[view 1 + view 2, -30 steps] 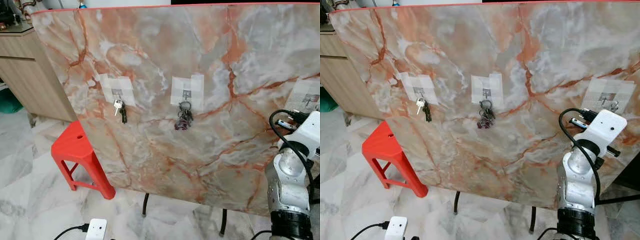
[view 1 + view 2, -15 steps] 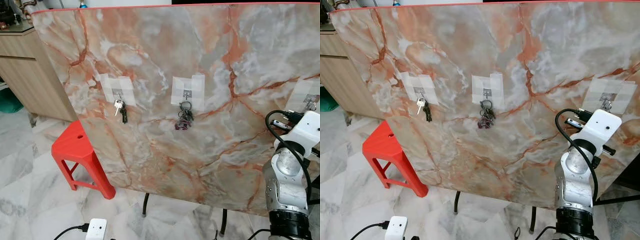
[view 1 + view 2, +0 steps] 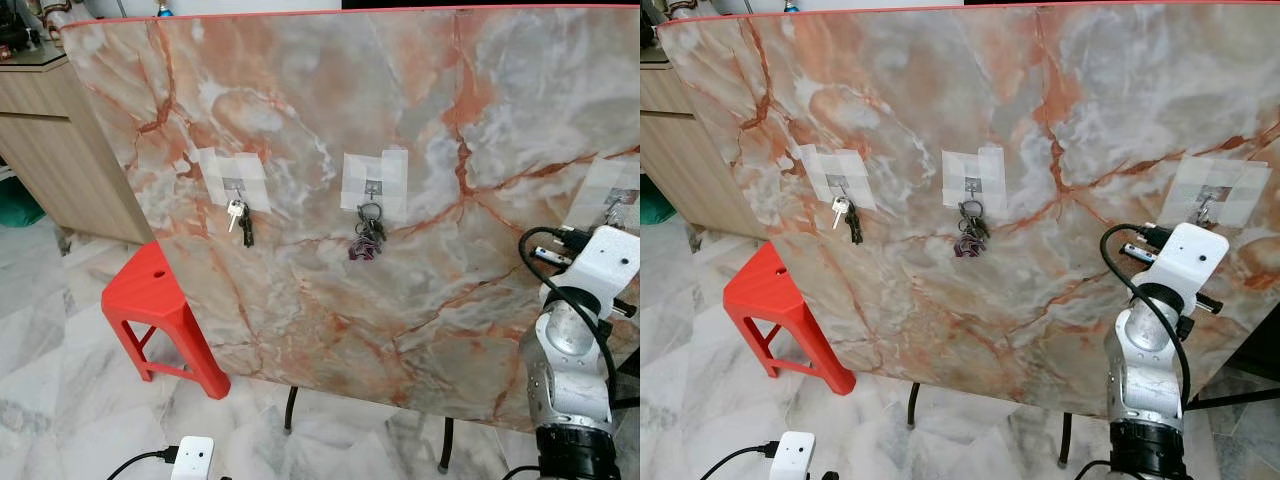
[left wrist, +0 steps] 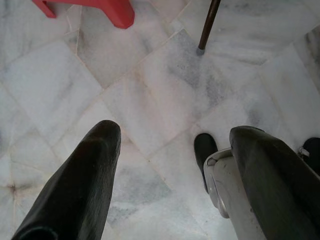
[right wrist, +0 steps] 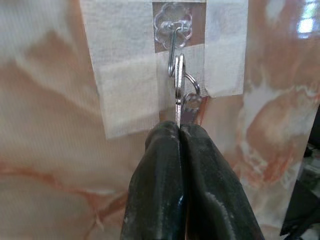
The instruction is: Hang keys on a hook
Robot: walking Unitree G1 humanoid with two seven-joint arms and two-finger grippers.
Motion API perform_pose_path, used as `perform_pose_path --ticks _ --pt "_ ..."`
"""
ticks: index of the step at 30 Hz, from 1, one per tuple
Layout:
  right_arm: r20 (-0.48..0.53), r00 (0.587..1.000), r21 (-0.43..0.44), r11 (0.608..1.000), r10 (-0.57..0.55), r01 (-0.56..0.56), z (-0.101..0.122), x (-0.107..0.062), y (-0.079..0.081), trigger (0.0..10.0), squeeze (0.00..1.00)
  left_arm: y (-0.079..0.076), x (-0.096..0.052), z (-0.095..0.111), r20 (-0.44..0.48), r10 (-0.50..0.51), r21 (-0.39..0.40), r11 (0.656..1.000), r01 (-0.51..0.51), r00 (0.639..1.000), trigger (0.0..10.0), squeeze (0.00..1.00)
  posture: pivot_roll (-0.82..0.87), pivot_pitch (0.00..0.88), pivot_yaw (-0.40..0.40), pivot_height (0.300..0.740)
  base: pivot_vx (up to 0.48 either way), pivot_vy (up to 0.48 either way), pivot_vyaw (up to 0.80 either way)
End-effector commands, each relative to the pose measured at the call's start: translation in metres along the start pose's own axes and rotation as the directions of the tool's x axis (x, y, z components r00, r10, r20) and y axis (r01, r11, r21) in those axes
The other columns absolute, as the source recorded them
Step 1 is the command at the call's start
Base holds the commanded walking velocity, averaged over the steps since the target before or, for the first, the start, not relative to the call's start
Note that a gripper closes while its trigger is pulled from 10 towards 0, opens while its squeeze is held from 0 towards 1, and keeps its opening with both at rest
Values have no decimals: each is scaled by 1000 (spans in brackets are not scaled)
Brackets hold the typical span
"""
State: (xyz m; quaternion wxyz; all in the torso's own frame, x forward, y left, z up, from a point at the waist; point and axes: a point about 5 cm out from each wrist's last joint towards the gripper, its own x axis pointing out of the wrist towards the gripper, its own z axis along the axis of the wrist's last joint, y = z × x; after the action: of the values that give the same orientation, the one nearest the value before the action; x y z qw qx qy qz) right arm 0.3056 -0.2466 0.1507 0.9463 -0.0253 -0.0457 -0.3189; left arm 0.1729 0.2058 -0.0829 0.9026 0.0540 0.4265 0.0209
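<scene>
Marble board [image 3: 1060, 120] faces me; my right gripper [image 5: 179, 131] pinches the keys [image 5: 179, 95] at the taped hook [image 5: 172, 25]. My left gripper [image 4: 175, 150] hangs spread over the floor [image 4: 150, 85].

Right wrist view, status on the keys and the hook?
Right gripper shut on keys, key ring at the right hook. Left gripper open, idle over floor. Nothing in the way.

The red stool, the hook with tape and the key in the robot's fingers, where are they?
red stool [image 3: 150, 292], left eye view, seat top.
hook [image 5: 173, 22], right wrist view, clear flower base.
key [image 5: 178, 92], right wrist view, blade above the fingertips.
</scene>
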Motion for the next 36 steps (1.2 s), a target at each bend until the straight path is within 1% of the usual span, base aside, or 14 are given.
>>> perform_pose_path --ticks 1,13,18,21,26,33,36 --pt "-13 999 -5 1000 30 -30 -2 -4 4 10000 0 5 -1 -3 -17 14 4 1000 -14 1000 10000 0 -50 0 67 727 0 0 0" --pt "-8 999 -49 998 39 -39 -2 -6 3 10000 0 5 -1 -2 -16 13 3 1000 -13 1000 10000 0 -50 0 65 727 0 0 0" --pt "-6 999 -82 996 33 -33 0 -1 2 10000 0 5 0 -2 -15 14 1 1000 -14 1000 10000 0 -50 0 65 727 0 0 0" --pt "-6 1000 -123 992 28 -28 1 3 1 10000 0 5 0 -2 -15 14 0 1000 -14 1000 10000 0 -49 0 65 727 0 0 0" --pt "1 1000 -142 989 31 -30 2 5 0 10000 0 5 0 -2 -15 14 -1 1000 -14 1000 10000 0 -49 0 65 727 0 0 0" --pt "16 999 -195 980 42 -38 5 7 0 10000 0 5 0 -2 -15 14 -1 1000 -14 1000 10000 0 -49 0 65 727 0 0 0" --pt "13 999 -200 979 41 -37 5 7 -1 10000 0 5 0 -2 -15 14 -1 1000 -14 1000 10000 0 -49 0 65 727 0 0 0"
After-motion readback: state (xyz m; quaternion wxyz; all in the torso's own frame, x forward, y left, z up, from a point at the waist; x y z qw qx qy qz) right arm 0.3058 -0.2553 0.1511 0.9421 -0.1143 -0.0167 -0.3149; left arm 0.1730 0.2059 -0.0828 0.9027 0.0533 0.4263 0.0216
